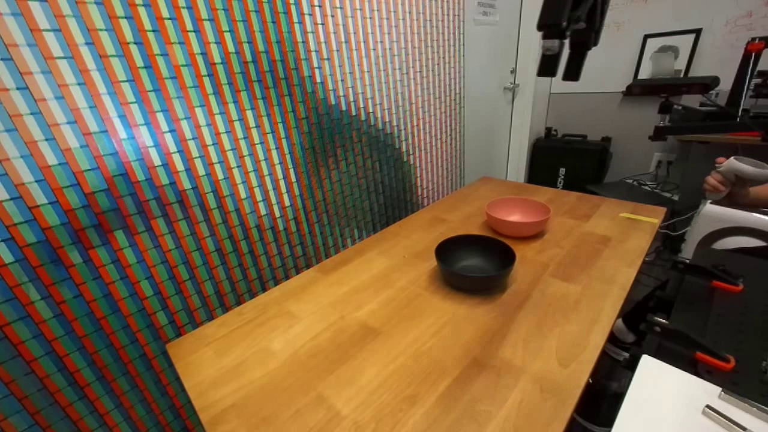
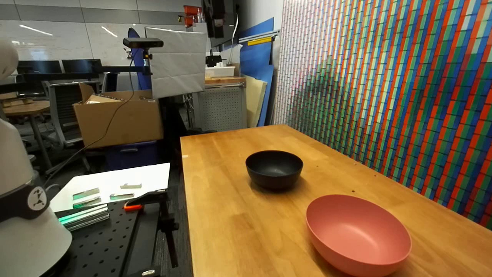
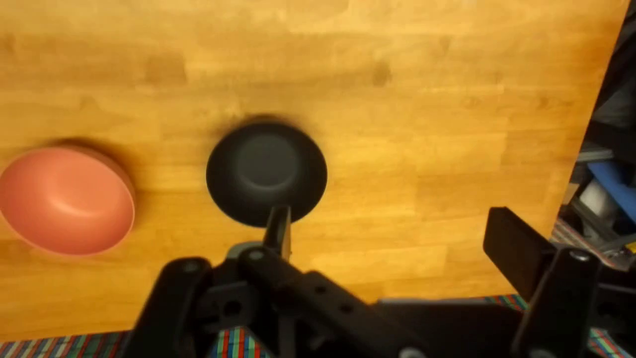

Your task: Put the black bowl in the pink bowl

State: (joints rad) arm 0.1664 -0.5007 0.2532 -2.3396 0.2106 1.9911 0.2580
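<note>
The black bowl [image 1: 475,264] stands upright on the wooden table, and it also shows in an exterior view [image 2: 274,169] and the wrist view [image 3: 267,164]. The pink bowl [image 1: 518,216] stands upright beside it, apart from it; it also shows in an exterior view [image 2: 359,232] and at the left of the wrist view [image 3: 67,201]. Both bowls look empty. My gripper [image 1: 561,69] is high above the table, touching neither bowl. In the wrist view my gripper [image 3: 387,211] has its fingers wide apart with nothing between them; the left finger overlaps the black bowl's edge in the picture.
The wooden table [image 1: 336,336] runs along a striped, coloured wall [image 1: 240,120]. A strip of yellow tape [image 1: 638,218] lies near a table corner. A white board [image 2: 115,177] with metal pieces lies beside the robot base [image 2: 30,231]. A person's hand [image 1: 717,183] shows at a picture edge.
</note>
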